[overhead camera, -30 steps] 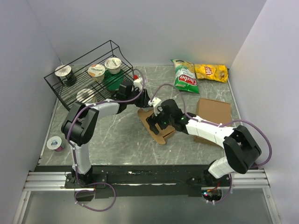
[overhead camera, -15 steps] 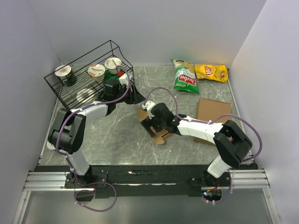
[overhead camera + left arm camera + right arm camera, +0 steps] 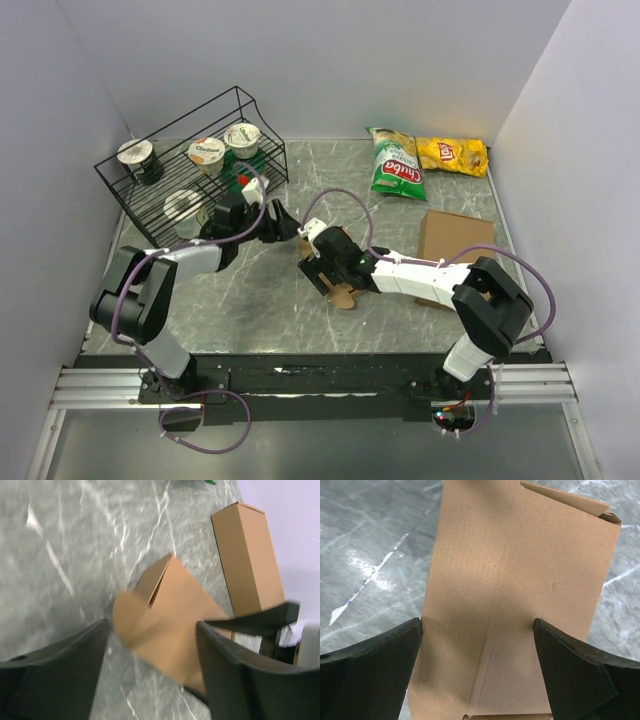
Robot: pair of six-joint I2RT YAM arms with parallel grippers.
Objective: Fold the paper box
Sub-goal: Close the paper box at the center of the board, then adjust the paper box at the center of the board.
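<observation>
Barely begun, by the look of it: the paper box lies near the middle of the top view as a mostly flat blank, with only one flap lifted at its crease. The right gripper sits over it, jaws spread wide, one fingertip at a long edge, the other over the cardboard, not visibly pinching. The left gripper, just to the upper left, gapes and holds nothing. Raising the walls and tucking the tabs remain.
</observation>
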